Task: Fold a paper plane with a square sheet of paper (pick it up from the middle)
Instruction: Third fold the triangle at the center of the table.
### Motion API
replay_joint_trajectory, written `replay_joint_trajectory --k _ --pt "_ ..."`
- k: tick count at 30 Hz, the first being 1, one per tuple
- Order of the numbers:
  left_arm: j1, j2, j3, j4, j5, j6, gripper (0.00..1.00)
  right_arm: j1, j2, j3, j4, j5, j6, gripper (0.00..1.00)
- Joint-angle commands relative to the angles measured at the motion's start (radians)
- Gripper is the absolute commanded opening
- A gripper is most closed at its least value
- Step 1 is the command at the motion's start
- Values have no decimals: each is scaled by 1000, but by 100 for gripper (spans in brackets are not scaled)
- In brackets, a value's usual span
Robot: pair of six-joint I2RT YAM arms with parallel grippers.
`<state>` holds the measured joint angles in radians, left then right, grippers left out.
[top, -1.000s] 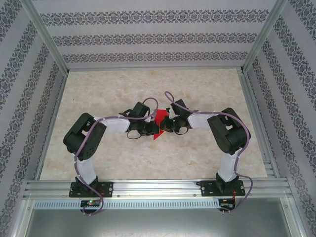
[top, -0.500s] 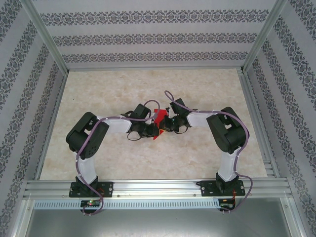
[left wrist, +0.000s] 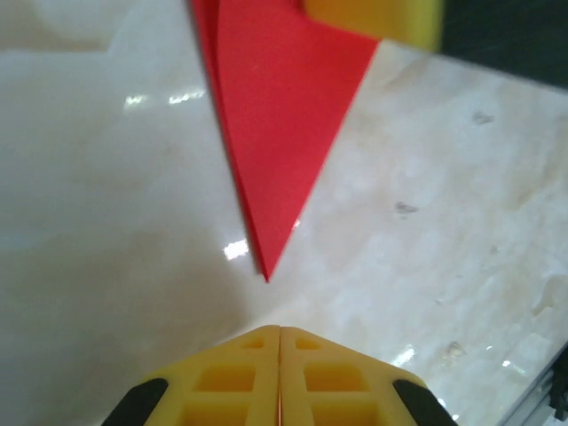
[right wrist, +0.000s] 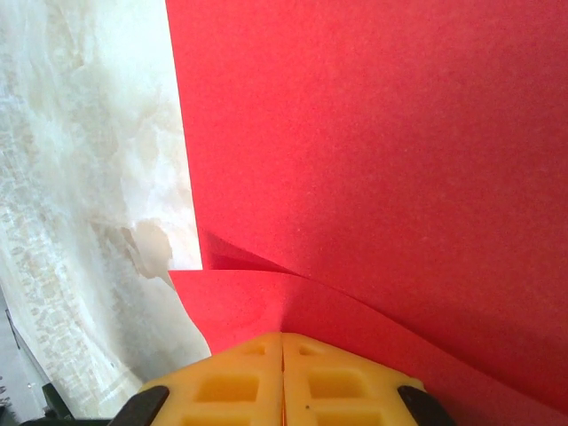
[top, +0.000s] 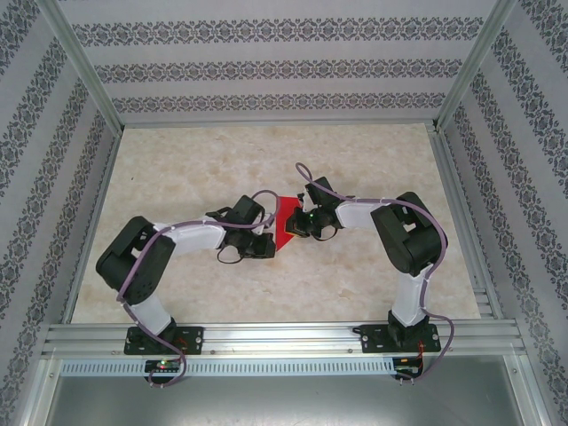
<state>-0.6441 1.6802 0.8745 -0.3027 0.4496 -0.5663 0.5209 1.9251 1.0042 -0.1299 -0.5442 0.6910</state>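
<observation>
Your right pincer (top: pixel 303 224) sits near the middle of the desk (top: pixel 177 169), jaws closed. In the right wrist view its yellow fingers (right wrist: pixel 231 382) meet with no gap, and the red paper plane (right wrist: pixel 382 151) runs straight down to them. It looks pinched between the pads, but the contact line is hidden, so treat the grip as probable rather than certain. The paper shows two layers there: an upper sheet fills most of the view, and a lower flap shows at the left; a curved crease marks where they meet.

From above, the paper plane (top: pixel 286 225) is a red wedge lying between your two pincers; its broad end points toward the far wall and its point toward the arm bases. It sits just beside your right pincer, on that pincer's left.

Your left pincer (top: pixel 268 246) is closed on nothing. In the left wrist view its yellow fingers (left wrist: pixel 328 382) are pressed together at the bottom; the plane's sharp tip (left wrist: pixel 266 271) points at them and stops short, with bare marbled desk between, so they are apart and not touching. At the top of that view a yellow finger (left wrist: pixel 373 18) of your right pincer overlaps the plane's broad end.

You cannot tell whether the tip rests on the desk or hangs just off it.

Both arms bend inward with elbows out; the wrists face each other across the paper.
</observation>
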Motion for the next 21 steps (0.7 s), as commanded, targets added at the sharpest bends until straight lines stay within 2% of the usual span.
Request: replay_joint_trajectory --k 1,9,21 --pt "-12 -58 34 20 -53 -1 9 0 62 -38 -80 100 13 8" --pt "-15 88 57 195 -15 -102 6 7 54 -38 -29 73 40 8" --pt "-14 131 49 187 -63 -99 3 8 -18 -52 62 23 50 7"
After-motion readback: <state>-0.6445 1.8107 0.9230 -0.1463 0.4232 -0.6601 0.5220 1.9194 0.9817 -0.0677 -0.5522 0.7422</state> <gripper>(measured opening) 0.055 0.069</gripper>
